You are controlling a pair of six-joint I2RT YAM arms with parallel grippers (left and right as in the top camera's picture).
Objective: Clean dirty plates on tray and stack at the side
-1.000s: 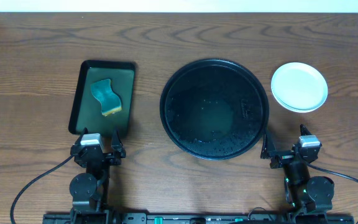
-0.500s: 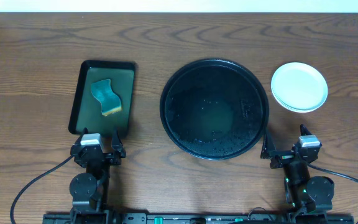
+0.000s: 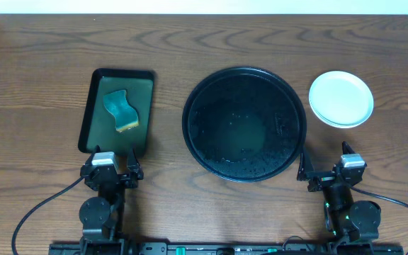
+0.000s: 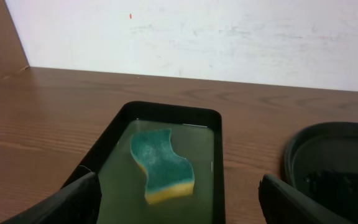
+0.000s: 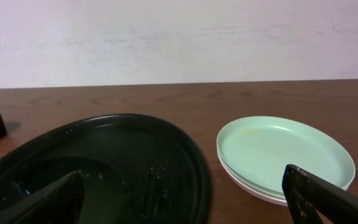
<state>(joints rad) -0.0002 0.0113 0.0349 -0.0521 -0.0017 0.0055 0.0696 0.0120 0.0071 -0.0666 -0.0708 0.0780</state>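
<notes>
The round black tray (image 3: 218,88) sits in the middle of the wooden table (image 3: 41,49), its glossy floor wet and beaded with droplets and carrying no plate; the plates (image 3: 341,98) lie off it to the right, just beside its rim but not touching, piled one on another on the bare wood; from the right wrist view the top one is pale mint with a faint yellowish mark near its far edge, and a whiter rim shows beneath it, though how many lie in the pile cannot be told; the left gripper (image 4: 182,202) rests low at the near edge of the table with its two dark fingers spread as wide as they go and nothing between them, pointing over the near end of the small rectangular black tray (image 3: 89,106); that tray holds a shallow greenish liquid, and a wavy sponge (image 3: 121,110), teal on top and yellow underneath, lies in it toward the far half; the right gripper (image 5: 185,196) likewise sits at the near edge, jaws fully apart and empty, facing the gap between the round tray and the pile of plates, near both and touching neither.
</notes>
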